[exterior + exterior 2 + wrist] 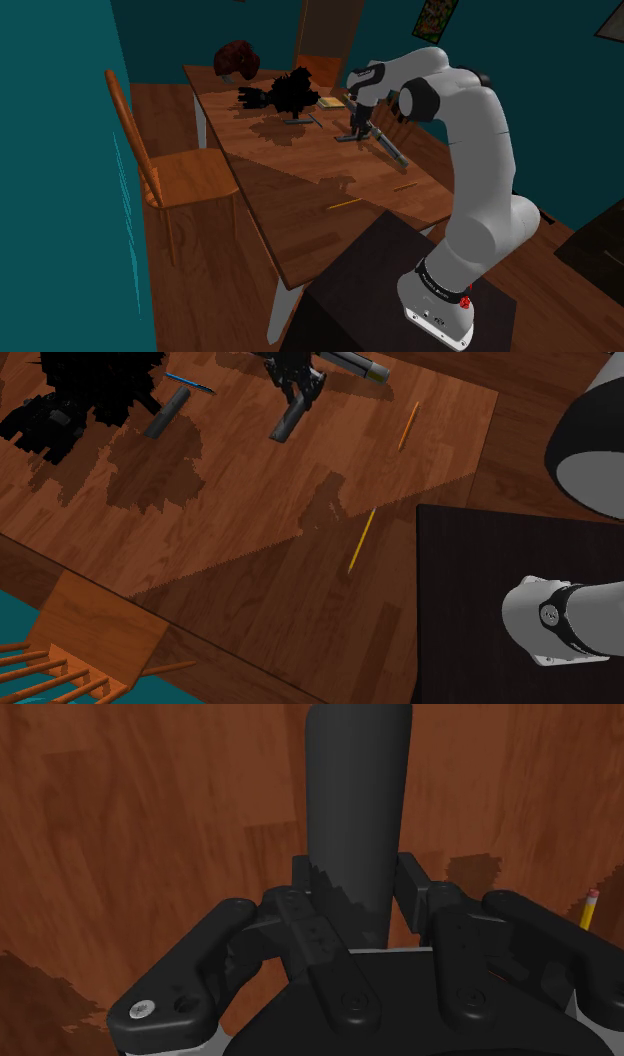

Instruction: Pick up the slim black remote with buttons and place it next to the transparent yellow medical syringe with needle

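Remote [355,794]: slim dark bar, no buttons readable from here. It's mid-bench [250,552], well apart from the stand [460,602], betw the fingers [312,929]. They pinch it across its narrow width near one end, and the rest of the body sticks out ahead of the hand. Can't tell if it rests on the wood or is just off it.

Handling, my guess: light, rigid shell w/ smooth sides, so a bit slippery. Not fragile, but the button face shouldn't take the squeeze. Long thin shape + grip near an end means it may droop or pivot in the pads when carried. A better hold would be mid-length, across the short width, pads on the side edges. Moderate force is enough.

Target unclear. A thin yellow stick [362,539] lies near the stand, w/ an orange stick [408,424] nearer the remote. A grey tube [352,362] w/ yellowish tip sits just beside the remote. The wrist view has a pencil [589,909] w/ eraser, so at least one stick is prob. not the syringe. Syringe needs ID before placing.
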Robot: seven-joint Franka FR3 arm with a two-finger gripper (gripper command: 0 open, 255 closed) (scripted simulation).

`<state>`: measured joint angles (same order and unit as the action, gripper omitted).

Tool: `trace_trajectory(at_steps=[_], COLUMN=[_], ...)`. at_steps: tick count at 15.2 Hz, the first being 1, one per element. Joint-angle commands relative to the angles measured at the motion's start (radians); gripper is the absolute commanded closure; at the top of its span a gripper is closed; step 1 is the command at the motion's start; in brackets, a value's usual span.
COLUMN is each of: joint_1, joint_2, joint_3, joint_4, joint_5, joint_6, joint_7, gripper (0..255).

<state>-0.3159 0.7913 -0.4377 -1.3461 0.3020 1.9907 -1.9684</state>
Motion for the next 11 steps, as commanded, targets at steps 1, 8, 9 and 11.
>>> trace_trajectory(at_steps=[1, 8, 9, 11], joint_1=[-0.003, -0.01, -0.012, -0.014], joint_2=[0.016, 0.067, 0.075, 0.091], joint_3=[0.004, 0.019, 0.021, 0.026], joint_4=[-0.004, -0.013, -0.013, -0.013], joint_5=[0.006, 0.022, 0.025, 0.029], joint_6=[0.02, 0.079, 0.087, 0.103], joint_7=[-0.003, -0.009, -0.01, -0.012], gripper=[255, 255, 255, 255])
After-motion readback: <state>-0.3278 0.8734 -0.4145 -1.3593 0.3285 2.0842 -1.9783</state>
